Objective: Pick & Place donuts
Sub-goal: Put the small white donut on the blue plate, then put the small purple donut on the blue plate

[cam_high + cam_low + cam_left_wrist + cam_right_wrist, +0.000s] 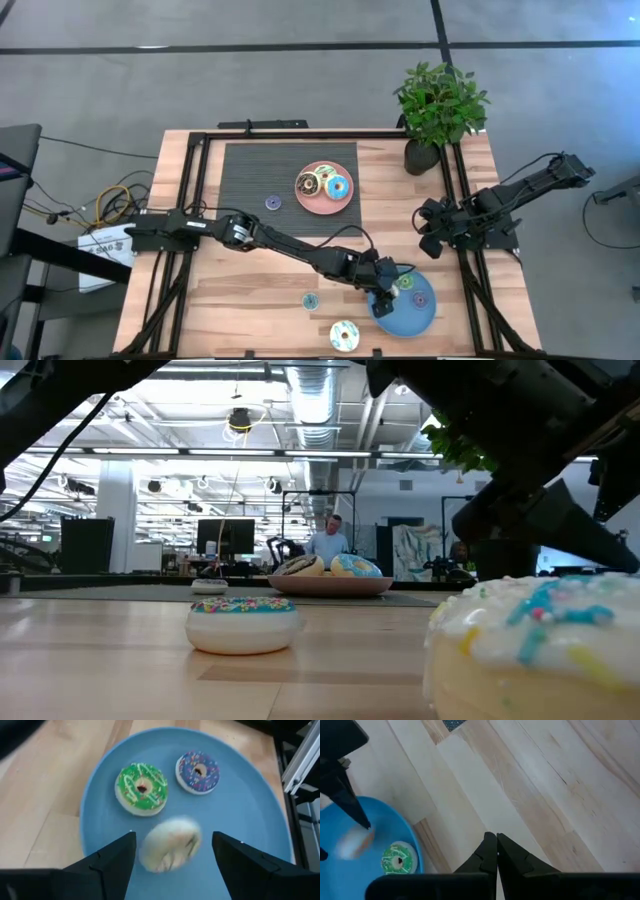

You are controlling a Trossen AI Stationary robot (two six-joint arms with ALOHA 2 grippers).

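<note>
Currently: left gripper (172, 857) hovering over blue plate (250, 810), fingers spread, cream donut (170, 844) blurring between them, not gripped. Green donut (142, 788) and purple donut (198, 771) lying on same plate. Right gripper (496, 851) waiting at right, clenched, grasping nothing.

Between the left gripper's (172, 852) open fingers, a cream donut (170, 844) shows only as a blur; beneath it, the blue plate (250, 815) runs off the picture's edge.
</note>
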